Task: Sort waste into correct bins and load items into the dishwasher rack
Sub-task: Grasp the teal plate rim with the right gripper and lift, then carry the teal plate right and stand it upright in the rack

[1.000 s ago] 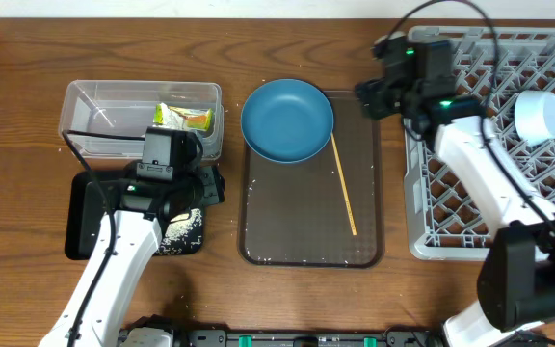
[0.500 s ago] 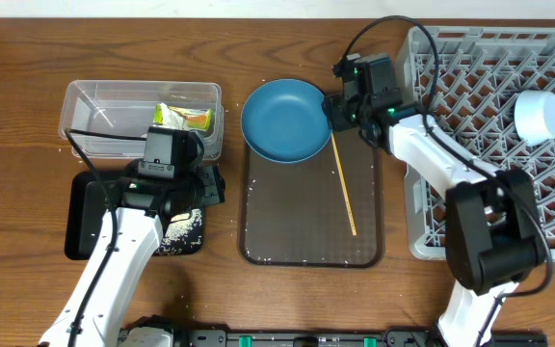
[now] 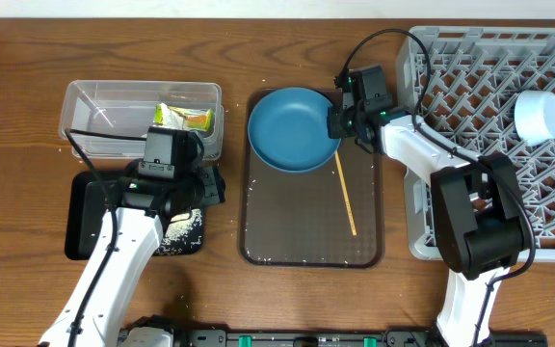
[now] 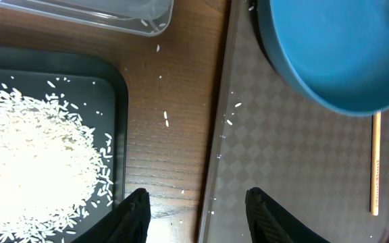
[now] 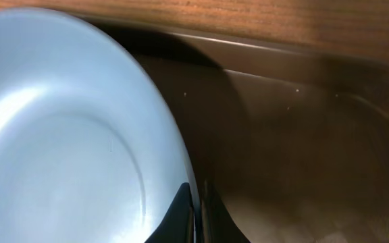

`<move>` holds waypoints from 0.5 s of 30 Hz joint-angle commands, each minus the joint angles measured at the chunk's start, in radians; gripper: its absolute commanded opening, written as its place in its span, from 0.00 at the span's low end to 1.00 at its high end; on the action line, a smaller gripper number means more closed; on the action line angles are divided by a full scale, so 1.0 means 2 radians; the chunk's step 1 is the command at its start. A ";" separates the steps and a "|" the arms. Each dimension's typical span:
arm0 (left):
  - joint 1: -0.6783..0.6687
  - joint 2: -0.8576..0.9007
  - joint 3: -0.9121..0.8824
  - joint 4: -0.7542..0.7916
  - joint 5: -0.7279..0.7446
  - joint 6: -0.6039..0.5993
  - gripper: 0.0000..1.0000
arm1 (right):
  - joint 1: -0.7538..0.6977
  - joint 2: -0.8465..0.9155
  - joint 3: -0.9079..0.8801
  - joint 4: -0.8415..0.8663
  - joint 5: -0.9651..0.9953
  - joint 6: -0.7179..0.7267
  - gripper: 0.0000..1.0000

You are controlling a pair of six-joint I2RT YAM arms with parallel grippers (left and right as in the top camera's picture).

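The big dark-blue bowl [image 3: 292,130] [image 5: 66,135] sits at the far end of the brown serving tray [image 3: 306,241]. My right gripper [image 3: 338,123] [image 5: 198,202] is shut on the bowl's right rim, one finger inside and one outside. The thin wooden stick [image 3: 345,193] [image 4: 375,162] lies on the tray beside the bowl. My left gripper [image 3: 210,185] [image 4: 198,202] hangs open and holds nothing, over the wood between the black tray [image 3: 80,217] and the brown tray. White rice grains [image 4: 32,162] lie heaped in the black tray. The yellow-green wrapper [image 3: 183,118] lies in the clear tub [image 3: 104,106].
The light-grey dishwasher rack [image 3: 480,96] fills the right side, with a white cup [image 3: 538,114] lying in it and more dishes at its right edge. Stray rice grains dot the wood and the brown tray [image 4: 282,148].
My right arm has swung left from the rack to the bowl's right rim and shut on it; the bowl has slid slightly right. The left arm has not moved.
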 commanded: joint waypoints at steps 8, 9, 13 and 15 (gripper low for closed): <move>0.002 0.005 0.007 -0.001 -0.003 0.000 0.49 | -0.042 -0.131 0.017 0.005 0.057 -0.074 0.01; 0.002 0.005 0.007 -0.001 -0.003 0.000 0.49 | -0.046 -0.146 0.017 0.008 0.077 -0.091 0.01; 0.002 0.005 0.007 -0.001 -0.003 0.001 0.49 | -0.062 -0.199 0.017 0.026 0.192 -0.181 0.01; 0.002 0.005 0.007 -0.001 -0.003 0.001 0.53 | -0.070 -0.216 0.017 0.044 0.259 -0.246 0.01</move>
